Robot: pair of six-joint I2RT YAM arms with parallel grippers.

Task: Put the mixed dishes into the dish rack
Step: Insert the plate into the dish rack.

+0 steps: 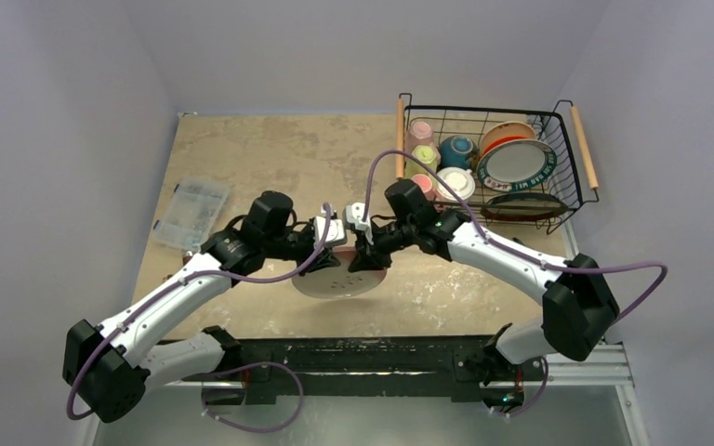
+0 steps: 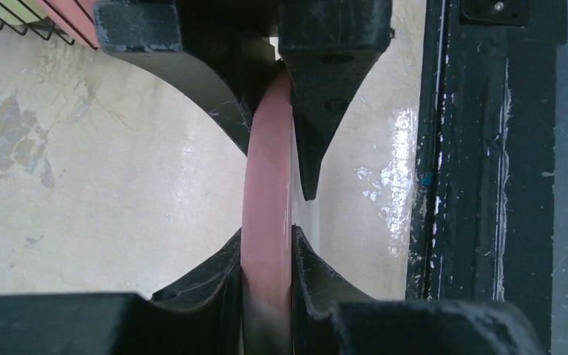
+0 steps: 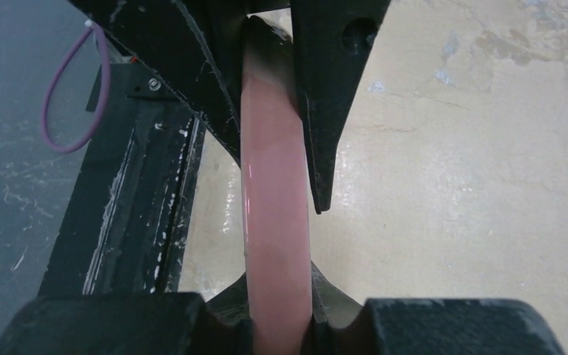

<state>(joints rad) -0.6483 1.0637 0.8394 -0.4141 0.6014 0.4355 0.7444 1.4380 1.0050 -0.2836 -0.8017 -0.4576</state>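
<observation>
Mottled beige desk point(image 1: 270, 158) under pale grey walls, viewed from above. Dish rack point(image 1: 483, 111) stands at the far right corner, about 2 o'clock from the desk's centre. It already carries mugs point(image 1: 425, 153), a teal bowl point(image 1: 457, 149) and plates on edge point(image 1: 518, 165).

Left arm point(image 1: 177, 293) and right arm point(image 1: 511, 255) converge near mid-desk on the red-rimmed cream plate point(image 1: 335, 283). The plate lies just toward 6 o'clock of both tools. Whether it clears the desk cannot be told.

Left tool point(image 1: 337, 246) is clamped on the plate's rim. Right tool point(image 1: 368, 253) is clamped on the same rim just beside it, toward 3 o'clock. Each wrist view shows that rim edge-on, running straight between pinching fingers.

Governing relation: the rack lies at 1 to 2 o'clock from the plate, on the right arm's side. The right arm is therefore judged the nearer carrier, once the left tool lets go.
</observation>
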